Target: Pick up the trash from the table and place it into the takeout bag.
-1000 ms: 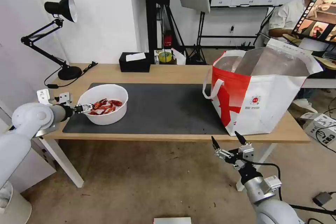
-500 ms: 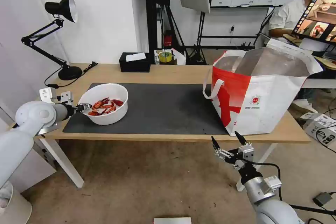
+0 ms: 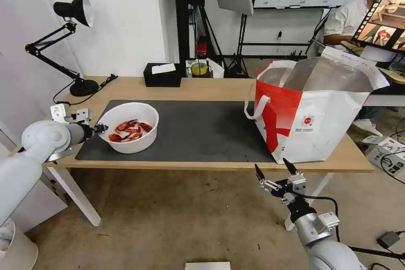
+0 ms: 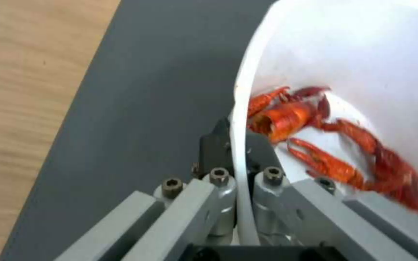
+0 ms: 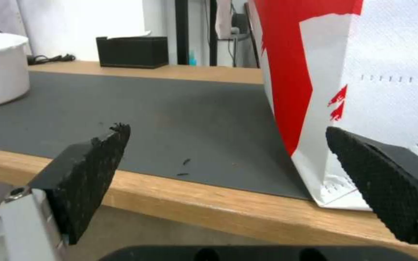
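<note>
Head view: the white round bowl (image 3: 128, 131) of red crayfish shells (image 3: 128, 130) sits at the left end of the dark grey mat (image 3: 198, 128) on the light-wood bench (image 3: 198, 87). The left gripper (image 3: 100, 128) reaches in from the bench's left edge and is clamped on the bowl's near-left rim. In the left wrist view the thin white rim (image 4: 240, 152) runs straight between the two fingers (image 4: 212, 145), one outside the wall and one inside, pressed together on it, with the shells (image 4: 315, 134) lying just beyond on the bowl's floor.

The takeout bag (image 3: 314, 114) stands upright at the right end of the bench, well apart from the bowl, its mouth open and the silver lining showing, a white loop handle (image 3: 256, 107) hanging over the red side panel. A black tissue box (image 3: 162, 75) sits at the back edge of the bench, and a black desk lamp (image 3: 74, 42) at the back left corner.

The right gripper (image 3: 276, 171) is held level in front of the front edge of the bench, before the bag's near corner, with its fingers spread wide apart and nothing between them. In the right wrist view its pads (image 5: 98, 159) frame the bench edge and the bag's lower corner (image 5: 315, 108).
</note>
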`<state>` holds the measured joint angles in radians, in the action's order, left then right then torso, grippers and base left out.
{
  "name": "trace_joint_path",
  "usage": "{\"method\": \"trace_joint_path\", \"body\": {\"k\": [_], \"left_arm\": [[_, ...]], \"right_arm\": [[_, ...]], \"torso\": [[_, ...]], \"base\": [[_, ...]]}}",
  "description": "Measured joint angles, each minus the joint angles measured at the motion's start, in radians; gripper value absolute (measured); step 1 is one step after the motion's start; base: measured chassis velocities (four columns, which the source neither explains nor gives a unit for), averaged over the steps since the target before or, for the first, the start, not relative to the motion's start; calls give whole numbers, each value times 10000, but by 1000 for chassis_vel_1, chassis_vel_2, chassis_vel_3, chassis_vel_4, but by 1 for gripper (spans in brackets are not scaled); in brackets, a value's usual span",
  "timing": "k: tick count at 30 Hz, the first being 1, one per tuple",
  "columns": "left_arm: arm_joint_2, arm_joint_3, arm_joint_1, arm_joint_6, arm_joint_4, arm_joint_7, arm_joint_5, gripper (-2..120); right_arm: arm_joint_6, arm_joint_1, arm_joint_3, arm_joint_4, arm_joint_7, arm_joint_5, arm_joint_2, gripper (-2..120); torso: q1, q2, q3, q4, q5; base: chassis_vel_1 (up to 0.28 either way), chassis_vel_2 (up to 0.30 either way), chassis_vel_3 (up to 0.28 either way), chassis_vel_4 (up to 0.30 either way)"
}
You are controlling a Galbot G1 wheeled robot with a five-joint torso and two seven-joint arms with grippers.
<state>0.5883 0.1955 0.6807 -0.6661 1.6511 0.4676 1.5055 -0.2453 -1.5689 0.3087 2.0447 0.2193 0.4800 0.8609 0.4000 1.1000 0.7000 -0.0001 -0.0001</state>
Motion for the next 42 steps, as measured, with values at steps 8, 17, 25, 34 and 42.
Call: {"method": "trace_joint_path", "body": {"k": [8, 17, 25, 34, 42], "left_arm": [[-263, -204, -648, 319, 470, -10, 138, 0], [-128, -2240, -3581, 665, 1246, -96, 369, 0], [1052, -4746, -7128, 1218, 1234, 582, 1631, 0], [3612, -6173, -8932, 2006, 58, 1281, 2001, 0], [6161, -6981, -9529, 2667, -1409, 1661, 1942, 0]], "right_arm": [[0, 0, 0, 0, 0, 0, 0, 100], [0, 0, -1, 0, -2, 0, -1, 100], [0, 1, -1, 0, -1, 1, -2, 100], [0, 2, -2, 0, -1, 1, -1, 100], [0, 1, -2, -1, 0, 1, -1, 100]], "torso": [[0, 0, 0, 2, 1], [0, 0, -1, 3, 2], [0, -1, 0, 0, 7], [1, -2, 1, -3, 6], [1, -2, 1, 2, 5]], "base": [[0, 0, 0, 0], [0, 0, 0, 0], [0, 0, 0, 0], [0, 0, 0, 0], [0, 0, 0, 0]]}}
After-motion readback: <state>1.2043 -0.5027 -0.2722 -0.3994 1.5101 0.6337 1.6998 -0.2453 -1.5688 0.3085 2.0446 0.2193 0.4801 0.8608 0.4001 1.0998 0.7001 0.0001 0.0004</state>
